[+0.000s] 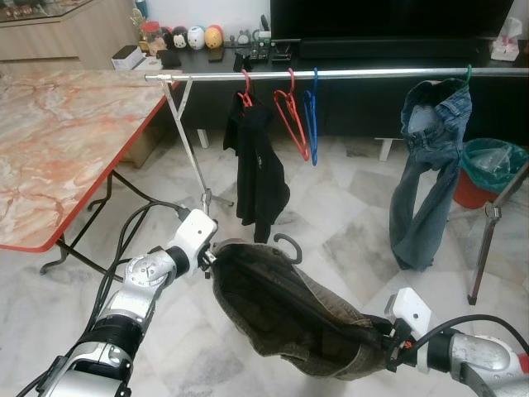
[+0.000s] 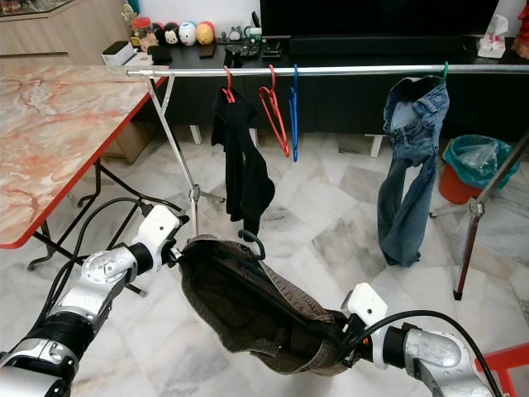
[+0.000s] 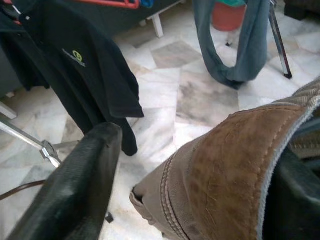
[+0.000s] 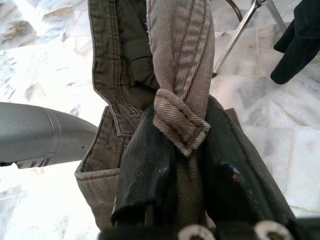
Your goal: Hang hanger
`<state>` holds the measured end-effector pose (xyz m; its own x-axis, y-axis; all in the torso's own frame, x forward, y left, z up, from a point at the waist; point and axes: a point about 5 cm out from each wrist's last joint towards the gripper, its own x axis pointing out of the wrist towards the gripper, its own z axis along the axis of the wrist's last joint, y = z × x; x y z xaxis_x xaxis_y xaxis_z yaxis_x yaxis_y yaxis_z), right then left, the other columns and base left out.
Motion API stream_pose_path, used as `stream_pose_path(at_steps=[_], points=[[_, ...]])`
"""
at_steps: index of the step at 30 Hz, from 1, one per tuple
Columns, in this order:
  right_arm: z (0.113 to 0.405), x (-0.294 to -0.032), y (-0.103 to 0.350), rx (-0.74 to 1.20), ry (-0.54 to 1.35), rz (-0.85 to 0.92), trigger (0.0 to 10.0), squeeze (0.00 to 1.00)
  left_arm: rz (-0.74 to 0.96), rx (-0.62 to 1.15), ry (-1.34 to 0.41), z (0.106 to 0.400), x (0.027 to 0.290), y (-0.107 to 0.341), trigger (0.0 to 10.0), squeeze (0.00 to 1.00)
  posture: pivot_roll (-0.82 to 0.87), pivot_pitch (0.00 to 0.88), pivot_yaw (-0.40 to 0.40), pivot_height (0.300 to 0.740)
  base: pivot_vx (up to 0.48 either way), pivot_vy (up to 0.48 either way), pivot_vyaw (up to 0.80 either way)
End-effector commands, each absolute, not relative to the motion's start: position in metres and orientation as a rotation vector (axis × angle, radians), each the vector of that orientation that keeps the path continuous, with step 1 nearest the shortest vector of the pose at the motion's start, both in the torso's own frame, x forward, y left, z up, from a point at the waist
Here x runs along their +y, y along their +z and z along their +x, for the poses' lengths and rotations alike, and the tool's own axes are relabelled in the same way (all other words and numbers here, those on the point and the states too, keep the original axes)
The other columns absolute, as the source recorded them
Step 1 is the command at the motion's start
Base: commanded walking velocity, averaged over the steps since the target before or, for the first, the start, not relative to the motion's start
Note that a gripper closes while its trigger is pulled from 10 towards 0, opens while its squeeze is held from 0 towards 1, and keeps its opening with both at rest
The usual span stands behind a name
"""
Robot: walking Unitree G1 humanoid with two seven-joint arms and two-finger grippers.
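Note:
Olive-brown trousers on a dark hanger hang low between my two grippers, above the floor. The hanger's hook sticks up from the waistband's far edge. My left gripper is open around the left end; in the left wrist view the waistband with its leather patch lies between the black fingers. My right gripper is shut on the right end, its fingers pinching a fold of ribbed cloth. The silver clothes rail runs across ahead, well above the trousers.
On the rail hang a black shirt on a red hanger, a bare red hanger, a blue hanger and blue jeans. A marble table stands left. A red bin sits at the right.

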<state>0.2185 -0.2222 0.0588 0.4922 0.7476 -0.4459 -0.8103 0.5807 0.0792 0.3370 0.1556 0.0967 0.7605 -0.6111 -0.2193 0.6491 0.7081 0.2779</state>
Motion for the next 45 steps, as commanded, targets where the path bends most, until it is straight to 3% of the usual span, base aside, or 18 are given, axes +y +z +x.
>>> stream_pose_path(at_steps=[1,12,13,17,23,29,45], points=[[0.224,-0.219,0.066,0.41,0.954,-0.154,10.0,0.0,0.392,0.15,-0.726,0.332,0.161,0.092,10.0,1.0,0.06,0.044,0.114,0.74,0.0,0.0,0.0],[0.225,-0.218,0.065,0.409,0.955,-0.156,10.0,0.0,0.154,0.184,-0.938,0.317,0.15,0.097,10.0,1.0,0.06,0.046,0.115,0.74,0.0,0.0,0.0],[0.225,-0.217,0.065,0.409,0.957,-0.156,10.0,0.0,0.115,0.18,-1.016,0.311,0.147,0.102,10.0,0.0,0.06,0.045,0.115,0.74,0.0,0.0,0.0],[0.225,-0.216,0.064,0.407,0.961,-0.152,10.0,0.0,0.078,0.162,-1.042,0.311,0.147,0.111,10.0,0.0,0.06,0.045,0.115,0.74,0.0,0.0,0.0],[0.225,-0.215,0.064,0.408,0.967,-0.15,10.0,0.0,0.174,0.065,-0.963,0.323,0.144,0.126,10.0,0.0,0.06,0.044,0.113,0.74,0.0,0.0,0.0],[0.226,-0.215,0.064,0.407,0.972,-0.152,10.0,0.0,0.173,0.161,-1.168,0.305,0.134,0.129,10.0,0.0,0.06,0.044,0.113,0.74,0.0,0.0,0.0],[0.229,-0.213,0.061,0.413,0.976,-0.158,10.0,0.0,0.295,0.298,-1.302,0.288,0.14,0.124,10.0,0.0,0.07,0.028,0.112,0.74,0.0,0.0,0.0]])
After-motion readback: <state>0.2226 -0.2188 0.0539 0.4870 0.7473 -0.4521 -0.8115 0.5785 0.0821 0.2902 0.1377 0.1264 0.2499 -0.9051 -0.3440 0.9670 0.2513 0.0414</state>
